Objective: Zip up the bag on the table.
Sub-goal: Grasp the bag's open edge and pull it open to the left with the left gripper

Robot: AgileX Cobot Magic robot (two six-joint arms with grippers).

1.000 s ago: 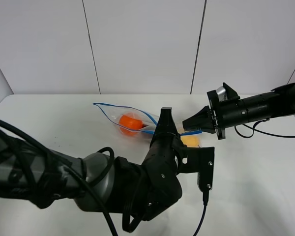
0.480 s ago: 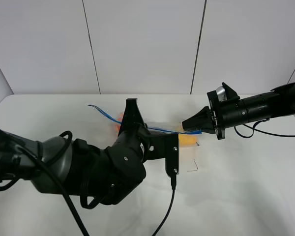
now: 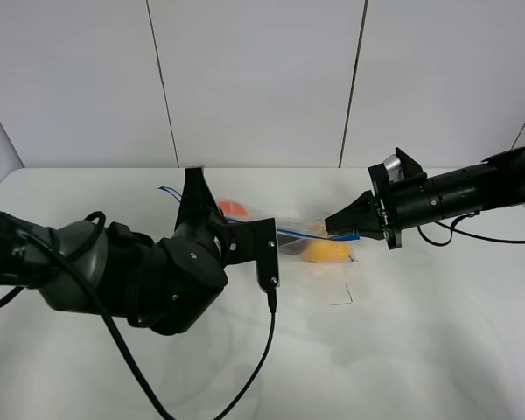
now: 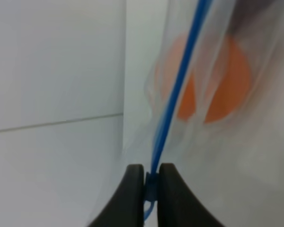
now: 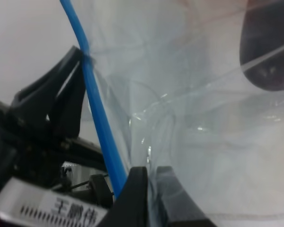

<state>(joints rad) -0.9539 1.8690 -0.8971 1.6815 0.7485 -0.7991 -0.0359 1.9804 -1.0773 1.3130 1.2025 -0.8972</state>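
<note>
The left hand (image 4: 151, 182) pinches the bag (image 3: 319, 249) at its blue zipper strip (image 4: 180, 80), the right hand (image 5: 149, 184) at clear plastic

Bag (image 3: 308, 234) — clear crinkly plastic, glossy; zipper strip (image 4: 173, 104) — smooth blue plastic; table (image 3: 420, 332) matte white, smooth.
</note>
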